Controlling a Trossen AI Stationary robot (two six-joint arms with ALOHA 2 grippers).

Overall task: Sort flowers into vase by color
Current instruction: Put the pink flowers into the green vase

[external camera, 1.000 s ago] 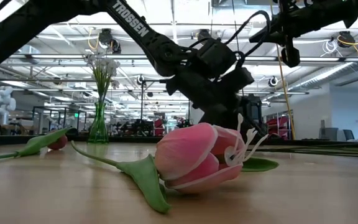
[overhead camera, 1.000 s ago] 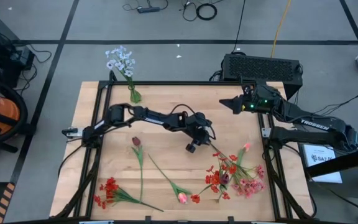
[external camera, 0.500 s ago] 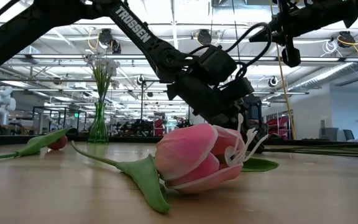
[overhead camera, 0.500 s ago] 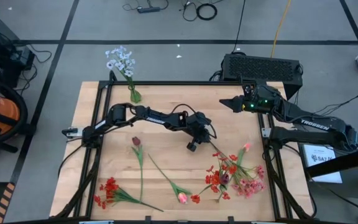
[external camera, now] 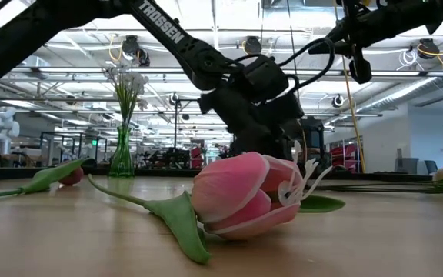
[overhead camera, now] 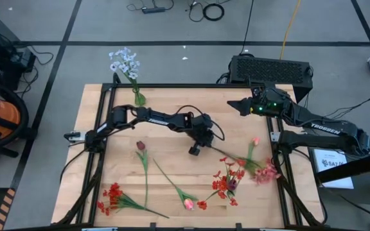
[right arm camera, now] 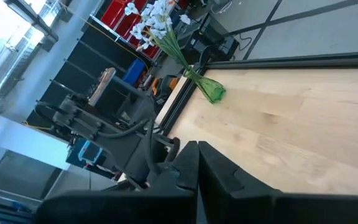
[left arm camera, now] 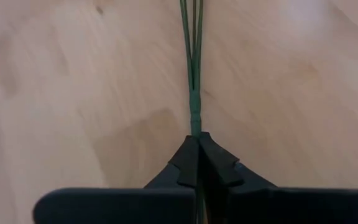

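Pink flowers (overhead camera: 266, 171) lie near the worktop's (overhead camera: 172, 109) right edge, their stem (left arm camera: 194, 74) running straight out from our left gripper (overhead camera: 194, 150), jaws pinching its end; right gripper (overhead camera: 233, 105) waits behind, pressed together.

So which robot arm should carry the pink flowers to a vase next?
The left one. Its end effector is already shut on the pink flowers' green stem mid-table. The right end effector hangs shut and empty at the table's far edge.
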